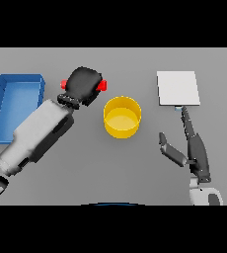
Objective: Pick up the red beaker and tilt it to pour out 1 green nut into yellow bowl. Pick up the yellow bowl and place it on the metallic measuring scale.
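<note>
My left hand [84, 84] covers the red beaker [102, 85], of which only red bits show at either side; the fingers look wrapped round it. The beaker sits just left of and behind the yellow bowl [122, 117], which stands upright at the table's middle. No green nut shows in the bowl or elsewhere. The metallic measuring scale [178, 88] lies flat at the back right. My right hand [193, 148] rests open in front of the scale, fingers straight and pointing at its near edge, thumb spread toward the bowl.
A blue tray [17, 101] lies along the table's left side, beside my left forearm.
</note>
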`<state>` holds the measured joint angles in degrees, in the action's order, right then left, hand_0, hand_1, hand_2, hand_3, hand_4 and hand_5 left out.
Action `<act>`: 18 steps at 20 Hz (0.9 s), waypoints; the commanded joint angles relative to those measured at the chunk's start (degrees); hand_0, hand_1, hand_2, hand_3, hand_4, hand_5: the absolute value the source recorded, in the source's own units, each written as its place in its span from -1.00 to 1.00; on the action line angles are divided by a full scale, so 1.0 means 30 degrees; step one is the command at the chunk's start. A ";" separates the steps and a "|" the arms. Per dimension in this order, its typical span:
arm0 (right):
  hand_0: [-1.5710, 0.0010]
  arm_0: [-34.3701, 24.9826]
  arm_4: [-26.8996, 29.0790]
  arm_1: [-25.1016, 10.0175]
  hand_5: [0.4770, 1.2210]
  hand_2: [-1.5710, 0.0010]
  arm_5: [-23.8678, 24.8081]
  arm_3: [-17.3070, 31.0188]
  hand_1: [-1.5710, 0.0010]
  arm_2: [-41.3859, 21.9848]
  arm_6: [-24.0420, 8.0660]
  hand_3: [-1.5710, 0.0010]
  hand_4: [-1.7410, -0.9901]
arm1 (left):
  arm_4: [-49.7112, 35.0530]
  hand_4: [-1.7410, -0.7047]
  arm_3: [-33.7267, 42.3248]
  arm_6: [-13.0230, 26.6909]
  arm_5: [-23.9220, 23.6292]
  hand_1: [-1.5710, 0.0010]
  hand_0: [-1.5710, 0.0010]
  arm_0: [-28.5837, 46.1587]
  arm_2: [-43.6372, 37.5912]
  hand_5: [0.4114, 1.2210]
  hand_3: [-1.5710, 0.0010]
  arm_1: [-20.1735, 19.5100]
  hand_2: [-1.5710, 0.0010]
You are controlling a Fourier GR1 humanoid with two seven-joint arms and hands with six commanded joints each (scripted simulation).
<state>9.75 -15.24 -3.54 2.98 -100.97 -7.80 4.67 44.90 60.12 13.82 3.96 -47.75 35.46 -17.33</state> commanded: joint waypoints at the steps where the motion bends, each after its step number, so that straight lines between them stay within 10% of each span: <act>1: 1.00 -0.0121 0.0080 0.0122 -0.40 1.00 0.0024 0.0037 1.00 -0.0006 -0.0009 1.00 0.22 | 0.0300 -0.85 0.0010 -0.0153 0.0459 -1.00 -1.00 -0.0329 0.0458 0.96 -1.00 -0.0145 -1.00; 5: 1.00 -0.0370 0.0588 0.0306 -0.46 1.00 0.0095 0.0641 1.00 0.0378 0.0116 1.00 0.19 | 0.1595 -0.92 -0.0821 -0.0974 0.2363 -1.00 -1.00 -0.2115 0.2495 0.98 -0.63 -0.0316 -1.00; 18: 1.00 -0.0272 0.0518 0.0732 -0.64 1.00 0.0509 0.0759 1.00 0.0390 0.0191 1.00 0.23 | 0.5331 -1.00 -0.3097 -0.3386 0.4777 -1.00 -1.00 -0.6054 0.8733 1.00 -0.98 0.0116 -1.00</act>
<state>8.94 -13.68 -1.32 4.49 -98.68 -6.65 5.34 60.79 50.84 3.65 18.30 -65.92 61.66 -16.98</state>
